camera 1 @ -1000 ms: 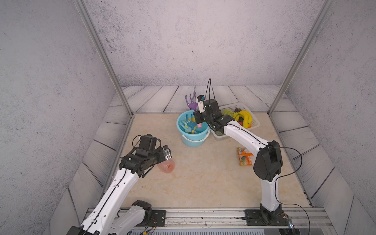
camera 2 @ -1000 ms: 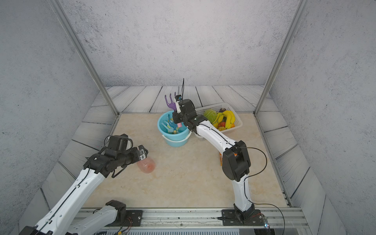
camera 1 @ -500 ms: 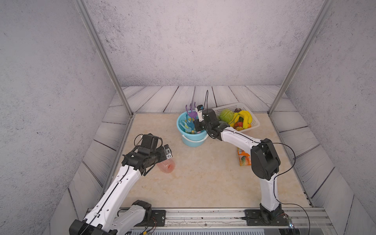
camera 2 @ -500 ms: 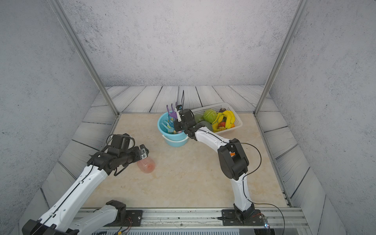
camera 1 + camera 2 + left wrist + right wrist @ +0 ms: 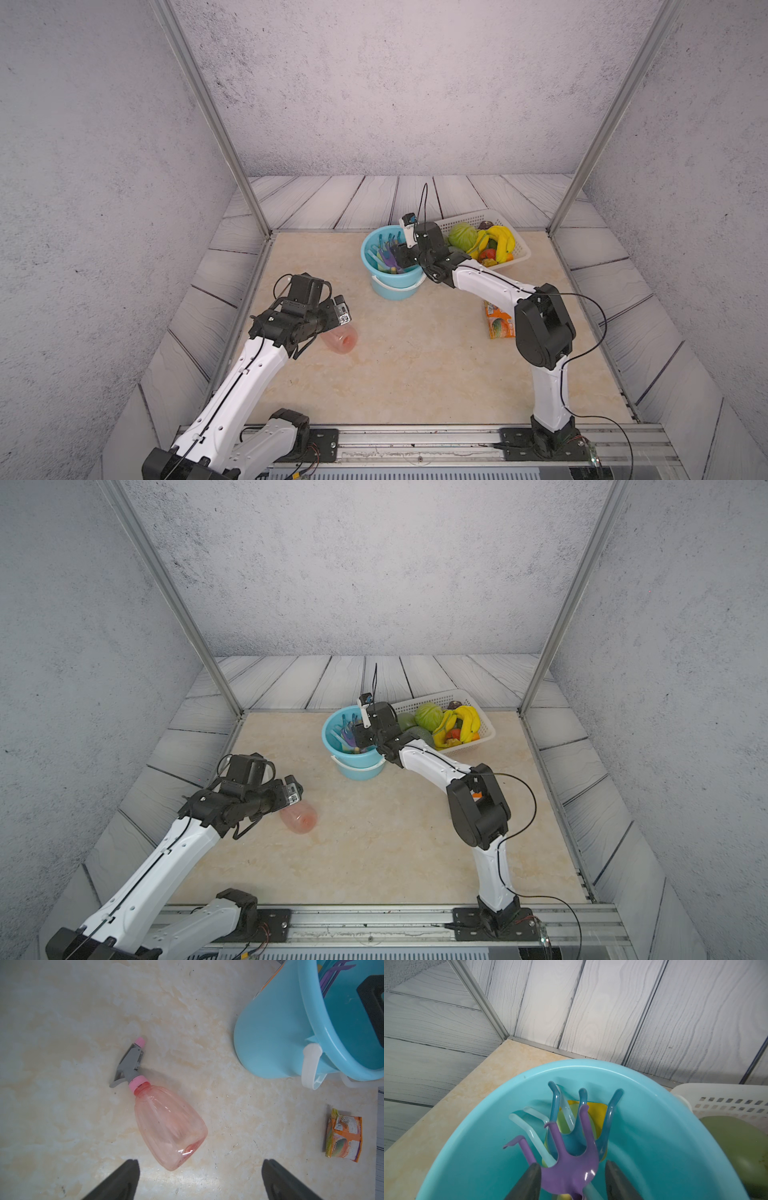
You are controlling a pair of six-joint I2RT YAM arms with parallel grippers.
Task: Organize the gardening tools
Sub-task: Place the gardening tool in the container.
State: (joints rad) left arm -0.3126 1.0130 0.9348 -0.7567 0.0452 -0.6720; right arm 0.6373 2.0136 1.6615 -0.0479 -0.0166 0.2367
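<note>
A translucent pink spray bottle (image 5: 168,1126) with a grey trigger lies on its side on the marble floor. My left gripper (image 5: 199,1162) hovers high above the bottle's base, open and holding nothing. A blue bucket (image 5: 368,249) holds the purple rake (image 5: 571,1174), a teal fork (image 5: 609,1118), a light-blue fork (image 5: 533,1132) and a yellow trowel (image 5: 598,1111). My right gripper (image 5: 572,1165) reaches into the bucket. Its jaws stand apart on either side of the rake's head: one finger is against it and a gap shows at the other.
A white basket (image 5: 521,249) of fruit and vegetables stands right of the bucket, close to my right wrist. A flat orange packet (image 5: 496,322) lies on the floor beneath my right forearm. Wooden-plank walls and metal posts border the floor.
My right gripper came down from above the bucket with the purple rake and lowered it inside; its jaws have since parted. The left arm has barely moved.
</note>
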